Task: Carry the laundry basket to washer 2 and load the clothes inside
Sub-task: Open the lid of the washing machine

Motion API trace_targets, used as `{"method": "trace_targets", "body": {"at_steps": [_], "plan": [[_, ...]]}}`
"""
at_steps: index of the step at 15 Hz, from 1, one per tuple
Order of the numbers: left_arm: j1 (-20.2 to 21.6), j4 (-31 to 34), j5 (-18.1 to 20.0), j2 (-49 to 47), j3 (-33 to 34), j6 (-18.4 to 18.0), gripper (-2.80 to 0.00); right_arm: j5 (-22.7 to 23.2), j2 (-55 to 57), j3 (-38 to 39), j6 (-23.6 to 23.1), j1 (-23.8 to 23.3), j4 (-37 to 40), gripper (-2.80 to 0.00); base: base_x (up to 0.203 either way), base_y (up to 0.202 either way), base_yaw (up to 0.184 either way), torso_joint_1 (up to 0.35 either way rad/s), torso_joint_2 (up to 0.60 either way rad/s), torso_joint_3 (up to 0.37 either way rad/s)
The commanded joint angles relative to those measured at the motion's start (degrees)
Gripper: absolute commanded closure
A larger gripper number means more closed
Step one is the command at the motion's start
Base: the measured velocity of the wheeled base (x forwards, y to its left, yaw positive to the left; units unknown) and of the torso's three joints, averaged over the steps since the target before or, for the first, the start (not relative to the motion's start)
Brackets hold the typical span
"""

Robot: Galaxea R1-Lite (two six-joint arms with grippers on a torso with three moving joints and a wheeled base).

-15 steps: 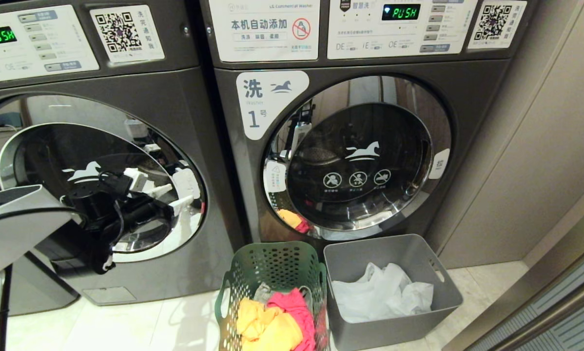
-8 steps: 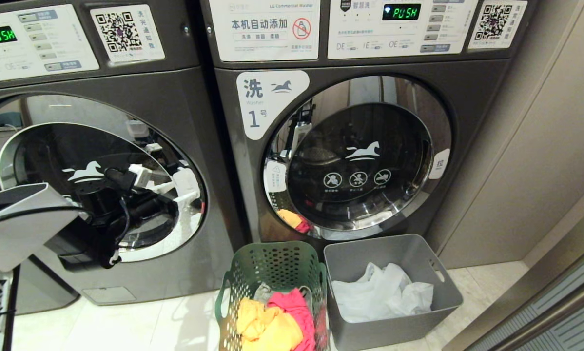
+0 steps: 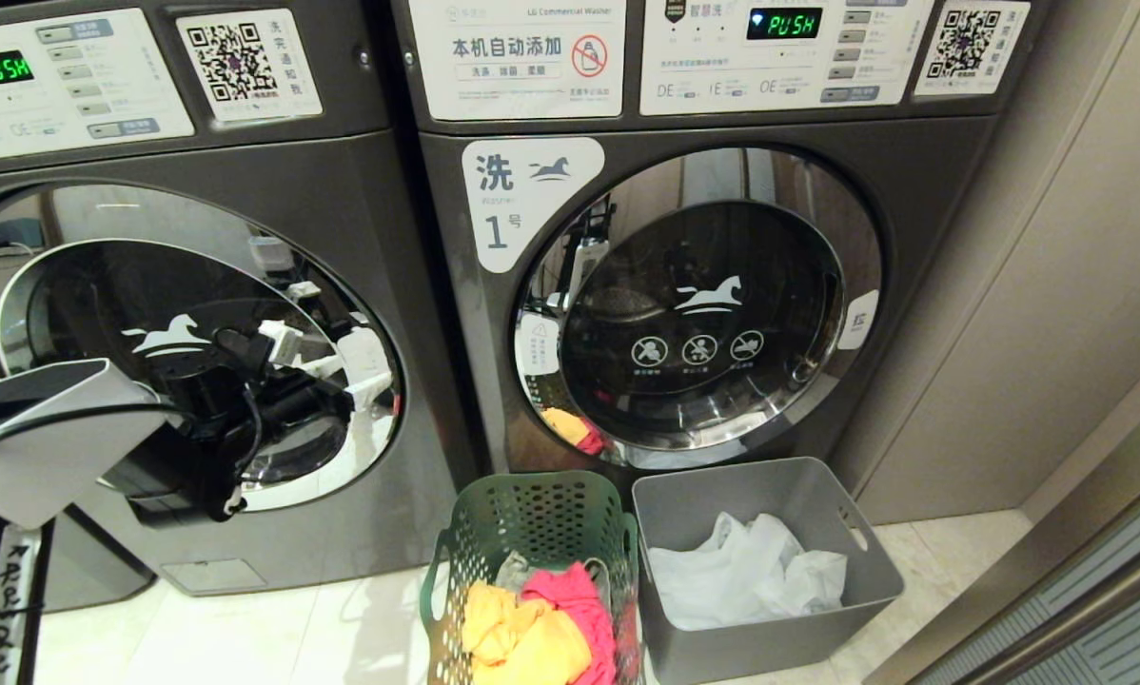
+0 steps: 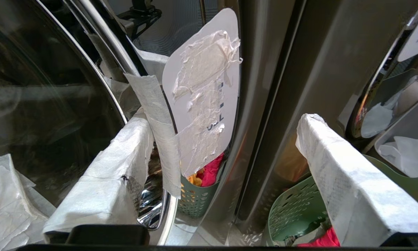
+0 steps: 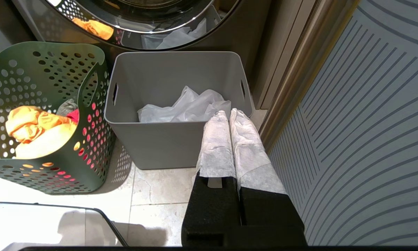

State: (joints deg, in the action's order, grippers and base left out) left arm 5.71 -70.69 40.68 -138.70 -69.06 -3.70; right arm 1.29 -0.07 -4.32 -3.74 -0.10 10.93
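Head view: green basket [image 3: 532, 518] holds yellow-pink clothes [image 3: 541, 633].

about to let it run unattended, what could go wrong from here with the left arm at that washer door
The open left gripper sits at the closed left washer door, near its taped label; the fingers may slip on the chrome rim or snag the tape. The green laundry basket stands in front of washer 1, so clothes could go into that machine instead.

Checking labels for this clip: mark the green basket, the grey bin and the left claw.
Green basket [image 3: 532, 518]: head view, perforated back wall.
Grey bin [image 3: 722, 495]: head view, bare inner wall.
Left claw [image 4: 226, 174]: left wrist view, midway between its open fingertips.
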Motion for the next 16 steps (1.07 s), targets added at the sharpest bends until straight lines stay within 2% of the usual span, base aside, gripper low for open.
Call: {"method": "trace_targets", "body": {"at_steps": [1,4,16], "plan": [[-0.17,-0.32,2.95,-0.58,-0.16,0.50,-2.80,0.03,0.03,0.01,-0.04,0.01,0.05,0.00,0.000,0.000,0.000,0.000,0.00,0.000],[-0.02,-0.32,6.04,-1.20,-0.96,2.38,-2.80,0.03,0.02,0.01,-0.04,0.01,0.05,0.00,0.000,0.000,0.000,0.000,0.00,0.000],[-1.57,-0.23,5.38,-3.15,-3.45,2.75,-2.80,0.03,0.00,0.01,-0.04,0.01,0.05,0.00,0.000,0.000,0.000,0.000,0.00,0.000]]}}
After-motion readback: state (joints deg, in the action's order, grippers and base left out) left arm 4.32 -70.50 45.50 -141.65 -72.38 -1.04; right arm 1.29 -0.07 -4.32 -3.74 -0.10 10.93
